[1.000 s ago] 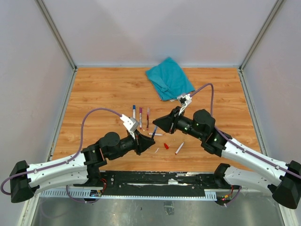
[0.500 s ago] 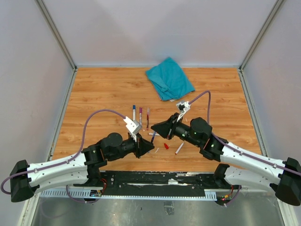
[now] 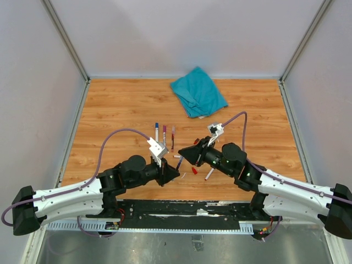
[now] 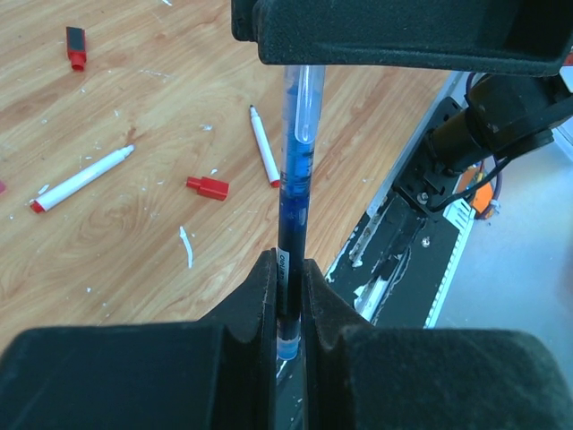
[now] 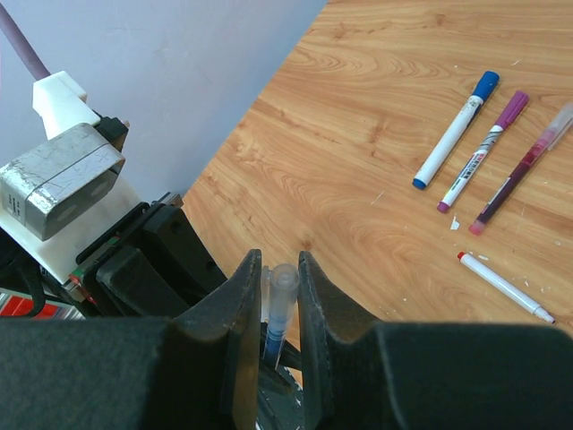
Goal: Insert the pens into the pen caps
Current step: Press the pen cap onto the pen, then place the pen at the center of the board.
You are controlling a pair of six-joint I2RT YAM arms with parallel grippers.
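My left gripper [image 4: 288, 269] is shut on the barrel of a blue pen [image 4: 294, 193], which points away toward my right gripper [image 4: 403, 36]. My right gripper [image 5: 274, 264] is shut on a clear pen cap [image 5: 284, 279] that sits over the pen's tip [image 4: 304, 107]. In the top view the two grippers [image 3: 171, 171] [image 3: 187, 155] face each other well above the table's near middle, the pen [image 3: 180, 161] between them. A loose red cap [image 4: 207, 186] [image 3: 194, 171] lies on the wood beside an uncapped red-tipped pen [image 4: 263, 157].
A blue-capped pen [image 5: 457, 130], a purple-capped pen [image 5: 484, 150] and a dark red pen [image 5: 522, 168] lie side by side [image 3: 164, 135]. Another red-tipped pen [image 3: 209, 174] lies near the red cap. A teal cloth [image 3: 198, 91] lies at the back. White scraps dot the wood.
My right gripper has moved down and toward the near edge. The left gripper has shifted slightly down and nearer, still holding the pen.
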